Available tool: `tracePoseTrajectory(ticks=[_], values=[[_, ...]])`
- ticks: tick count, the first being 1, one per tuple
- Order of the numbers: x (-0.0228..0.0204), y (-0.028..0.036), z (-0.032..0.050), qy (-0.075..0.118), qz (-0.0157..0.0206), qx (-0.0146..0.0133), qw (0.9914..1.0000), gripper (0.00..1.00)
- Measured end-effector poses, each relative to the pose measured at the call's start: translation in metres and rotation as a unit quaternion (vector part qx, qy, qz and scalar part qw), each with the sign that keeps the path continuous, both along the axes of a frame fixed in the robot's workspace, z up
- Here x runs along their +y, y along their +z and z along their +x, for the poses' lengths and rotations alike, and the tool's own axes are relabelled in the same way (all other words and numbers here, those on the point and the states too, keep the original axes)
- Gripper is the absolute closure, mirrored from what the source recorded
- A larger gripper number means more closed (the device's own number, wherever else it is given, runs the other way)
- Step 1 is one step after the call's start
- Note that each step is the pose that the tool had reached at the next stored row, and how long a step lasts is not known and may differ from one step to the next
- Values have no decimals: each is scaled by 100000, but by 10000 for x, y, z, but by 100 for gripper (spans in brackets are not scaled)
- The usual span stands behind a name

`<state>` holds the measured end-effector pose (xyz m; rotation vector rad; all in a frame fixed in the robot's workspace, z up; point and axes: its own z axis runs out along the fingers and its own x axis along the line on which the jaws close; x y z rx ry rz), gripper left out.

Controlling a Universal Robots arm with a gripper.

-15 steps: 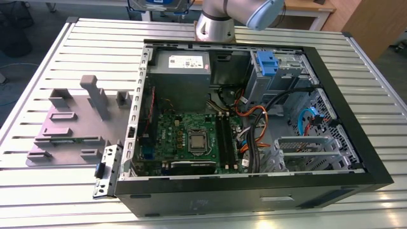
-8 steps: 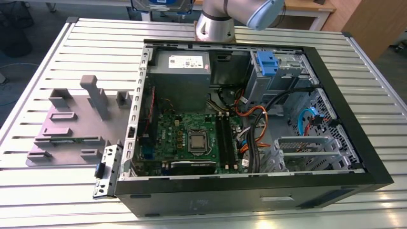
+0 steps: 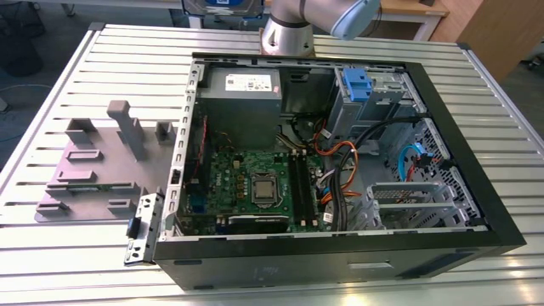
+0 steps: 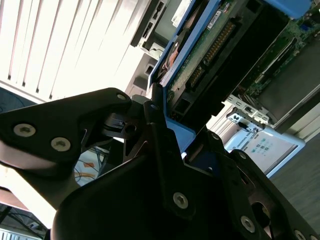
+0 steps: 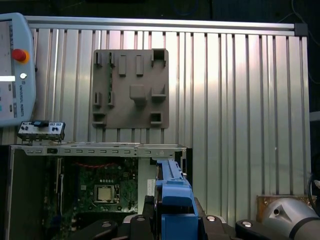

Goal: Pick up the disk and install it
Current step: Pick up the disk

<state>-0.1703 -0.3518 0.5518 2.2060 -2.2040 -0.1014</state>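
Blue-framed disk [image 5: 171, 185] sat clamped edge-on in the tool [image 5: 172, 212], its long axis running straight out from it, above the worktop [image 5: 240, 100] by the open computer case's [image 5: 75, 149] edge.

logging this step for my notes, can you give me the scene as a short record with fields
holder: gripper, shut on the disk
disk state: held clear of the table, blue carrier edge in the grip, circuit-board side towards the second wrist view
case: computer case lying open on the slatted table
inside case: motherboard; blue latch on the grey drive bay
beside case: grey fixture plate, on the exterior view's left
install: not yet done
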Motion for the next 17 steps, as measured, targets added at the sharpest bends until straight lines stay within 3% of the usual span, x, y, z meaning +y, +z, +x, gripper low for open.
tracePoseTrajectory(ticks=[17], values=[[0,0,141,0,-2,65,100000,63]])
